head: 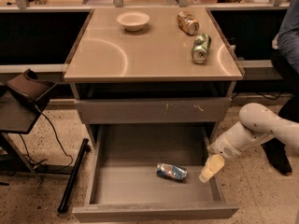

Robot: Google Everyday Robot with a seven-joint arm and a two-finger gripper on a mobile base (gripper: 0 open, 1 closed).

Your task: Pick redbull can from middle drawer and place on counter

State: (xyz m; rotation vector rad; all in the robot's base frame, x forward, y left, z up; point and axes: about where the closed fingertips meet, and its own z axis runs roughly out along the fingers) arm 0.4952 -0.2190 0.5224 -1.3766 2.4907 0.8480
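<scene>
The redbull can [171, 171], blue and silver, lies on its side on the floor of the open middle drawer [121, 190], right of centre. My gripper [210, 168] hangs over the drawer's right wall, a little to the right of the can and apart from it, pointing down. The white arm [261, 129] comes in from the right. The beige counter [140, 55] is above the drawers.
On the counter stand a white bowl [133, 20], an orange-brown can [188, 23] on its side and a green can [201, 48] on its side. A closed drawer front with pale scratches [154, 110] is above the open one. A person's leg [285, 55] is at right; a dark stand [23, 97] at left.
</scene>
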